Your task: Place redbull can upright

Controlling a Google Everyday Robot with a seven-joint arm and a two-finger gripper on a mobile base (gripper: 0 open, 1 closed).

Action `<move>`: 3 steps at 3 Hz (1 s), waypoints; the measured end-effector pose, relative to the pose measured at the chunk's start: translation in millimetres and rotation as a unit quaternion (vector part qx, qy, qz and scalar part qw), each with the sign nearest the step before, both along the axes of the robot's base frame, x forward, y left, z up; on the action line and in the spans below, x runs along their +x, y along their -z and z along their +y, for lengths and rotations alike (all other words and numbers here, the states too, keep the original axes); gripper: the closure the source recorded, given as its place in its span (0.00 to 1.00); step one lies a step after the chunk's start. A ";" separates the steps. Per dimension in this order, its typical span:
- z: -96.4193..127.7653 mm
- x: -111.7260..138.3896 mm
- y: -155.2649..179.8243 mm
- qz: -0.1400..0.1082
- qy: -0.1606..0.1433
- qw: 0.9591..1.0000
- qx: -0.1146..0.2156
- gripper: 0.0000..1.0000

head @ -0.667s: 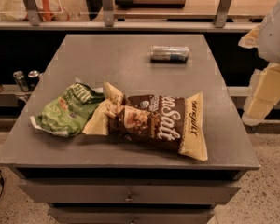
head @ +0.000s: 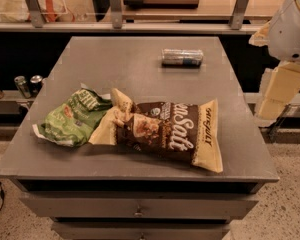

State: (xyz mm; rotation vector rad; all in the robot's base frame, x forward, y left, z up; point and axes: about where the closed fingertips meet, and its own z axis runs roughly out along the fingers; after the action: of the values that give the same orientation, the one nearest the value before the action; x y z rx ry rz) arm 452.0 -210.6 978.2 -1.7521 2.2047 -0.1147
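The redbull can (head: 182, 57) lies on its side on the grey table (head: 115, 59), at the far right part of the top. It is silver and blue with silver ends. My gripper (head: 271, 106) hangs at the right edge of the view, beyond the table's right side. It is nearer the camera than the can and well apart from it, and holds nothing that I can see. The white arm (head: 292, 26) sits above it.
A brown and cream snack bag (head: 170, 131) and a green snack bag (head: 72, 116) lie at the table's front. Small dark cans (head: 29, 85) stand on a low shelf to the left. A counter with metal posts (head: 240, 6) runs behind the table.
The arm and gripper have shifted slightly to the left. The can and bags have not moved.
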 end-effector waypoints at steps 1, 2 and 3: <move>12.7 30.3 0.9 -0.006 -0.018 1.000 -0.008 0.00; 25.0 67.3 5.7 -0.014 -0.026 0.999 -0.018 0.00; 40.3 110.3 6.8 -0.028 -0.032 0.999 -0.030 0.00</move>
State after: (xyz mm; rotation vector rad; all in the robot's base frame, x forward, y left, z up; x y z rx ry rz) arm 562.3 -170.3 971.4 -1.8269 2.1244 -0.2154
